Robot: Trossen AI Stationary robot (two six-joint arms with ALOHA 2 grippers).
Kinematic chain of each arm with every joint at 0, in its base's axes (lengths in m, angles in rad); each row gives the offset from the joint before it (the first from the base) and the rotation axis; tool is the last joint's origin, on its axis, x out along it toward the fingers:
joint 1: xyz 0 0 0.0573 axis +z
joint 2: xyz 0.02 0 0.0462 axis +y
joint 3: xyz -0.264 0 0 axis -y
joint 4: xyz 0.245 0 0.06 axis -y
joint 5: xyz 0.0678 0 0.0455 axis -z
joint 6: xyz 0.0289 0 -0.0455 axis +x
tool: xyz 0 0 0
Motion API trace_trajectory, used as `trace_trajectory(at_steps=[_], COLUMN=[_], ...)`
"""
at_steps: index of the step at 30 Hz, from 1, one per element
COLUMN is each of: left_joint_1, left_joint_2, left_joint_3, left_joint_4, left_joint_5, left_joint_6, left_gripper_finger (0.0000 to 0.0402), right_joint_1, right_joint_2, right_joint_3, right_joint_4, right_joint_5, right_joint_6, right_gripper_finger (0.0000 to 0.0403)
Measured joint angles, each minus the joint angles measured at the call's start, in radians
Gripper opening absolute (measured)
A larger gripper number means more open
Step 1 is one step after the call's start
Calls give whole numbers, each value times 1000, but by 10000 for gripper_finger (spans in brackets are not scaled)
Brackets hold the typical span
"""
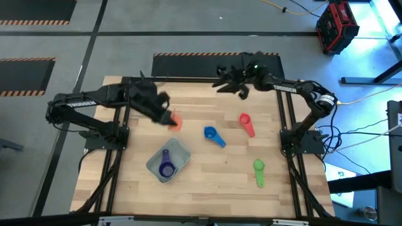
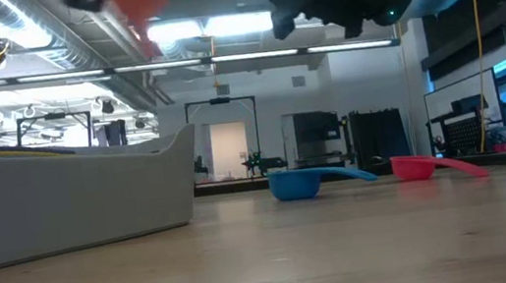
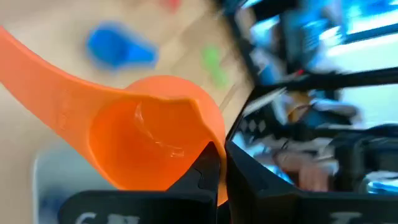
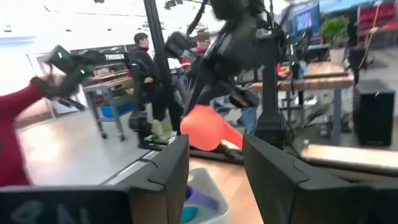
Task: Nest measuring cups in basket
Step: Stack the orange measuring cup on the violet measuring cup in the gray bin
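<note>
My left gripper (image 1: 168, 117) is shut on a coral-orange measuring cup (image 3: 149, 134), held in the air just beyond the basket's far edge. The pale grey-blue basket (image 1: 180, 152) sits on the table near the middle front, with a purple cup (image 1: 166, 168) lying in it. A blue cup (image 1: 213, 135), a pink-red cup (image 1: 247, 123) and a green cup (image 1: 259, 172) lie on the table to the right of the basket. My right gripper (image 1: 242, 90) hangs open in the air near the table's far edge, nothing between its fingers (image 4: 168, 168). My left gripper holds the coral-orange cup by the bowl's wall (image 3: 214, 134), on the side away from the handle. One finger (image 3: 202, 174) appears to lie inside the bowl and the other outside. The cup is lifted clear of the table, its handle (image 3: 37, 68) pointing away from the fingers.
The wooden table (image 1: 213, 188) has bare surface at the front between the basket and the green cup. Black frame rails (image 1: 286, 119) run along both sides. People stand in the room beyond the table, seen in the right wrist view.
</note>
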Motion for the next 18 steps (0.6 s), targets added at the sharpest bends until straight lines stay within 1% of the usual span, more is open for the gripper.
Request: trace_trajectory(at_steps=[2,5,7,9,13,18], left_joint_1=[-76,-200,-280,-352,-475,-582], left_joint_2=[15,52,81,123,227,364], left_joint_3=[1,0,1,2,1,1], left_joint_4=[-73,-146,-139,-138,-131,-119], left_joint_5=[-41,-130,-175,-199,-201,-167], left_joint_6=[-79,-204,-272,-333,-455,-568], left_gripper_finger=[3,3,3,3,3,3], right_joint_1=[-38,-79,-97,-107,-112,-112], right_joint_2=[-5,-5,-5,-5,-5,-5], right_joint_3=[0,0,0,0,0,0], right_joint_4=[1,-3,-3,-7,-32,-113], right_joint_5=[-67,-143,-156,-162,-162,-163], right_joint_6=[42,42,42,39,30,-68], right_gripper_finger=[155,155,155,155,155,155])
